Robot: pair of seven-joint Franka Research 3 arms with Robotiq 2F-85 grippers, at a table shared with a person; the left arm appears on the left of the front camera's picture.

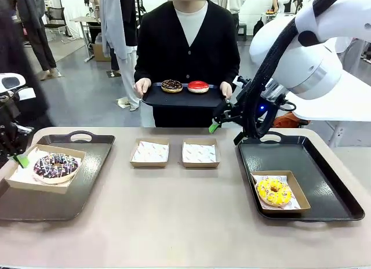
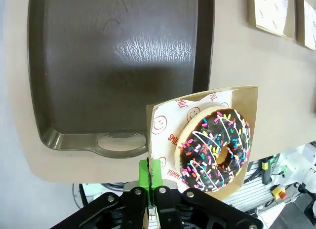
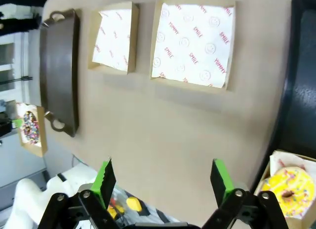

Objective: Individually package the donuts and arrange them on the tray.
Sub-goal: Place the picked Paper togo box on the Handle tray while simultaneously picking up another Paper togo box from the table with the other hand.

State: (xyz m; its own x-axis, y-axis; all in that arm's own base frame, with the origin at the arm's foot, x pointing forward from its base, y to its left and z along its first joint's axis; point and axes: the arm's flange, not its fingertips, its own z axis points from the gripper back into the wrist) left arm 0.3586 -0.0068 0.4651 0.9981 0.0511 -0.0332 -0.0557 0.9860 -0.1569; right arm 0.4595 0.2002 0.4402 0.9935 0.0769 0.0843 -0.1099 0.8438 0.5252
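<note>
Clamping a brown cardboard box (image 2: 241,98) by its edge at nine o'clock, the left hand (image 2: 149,171) holds the sprinkled chocolate ring donut (image 2: 215,149) at a dark tray (image 1: 35,208). Right hand (image 3: 163,176) released; yellow iced donut (image 1: 273,191) boxed, trayed at three o'clock. Speckled chocolate donut (image 1: 171,85) and glossy red donut (image 1: 198,86) wait unpacked at twelve.

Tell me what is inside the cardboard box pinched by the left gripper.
Inside the cardboard box, a chocolate donut with coloured sprinkles lies on a white printed paper liner. The liner beneath the donut and the box's floor are covered.
</note>
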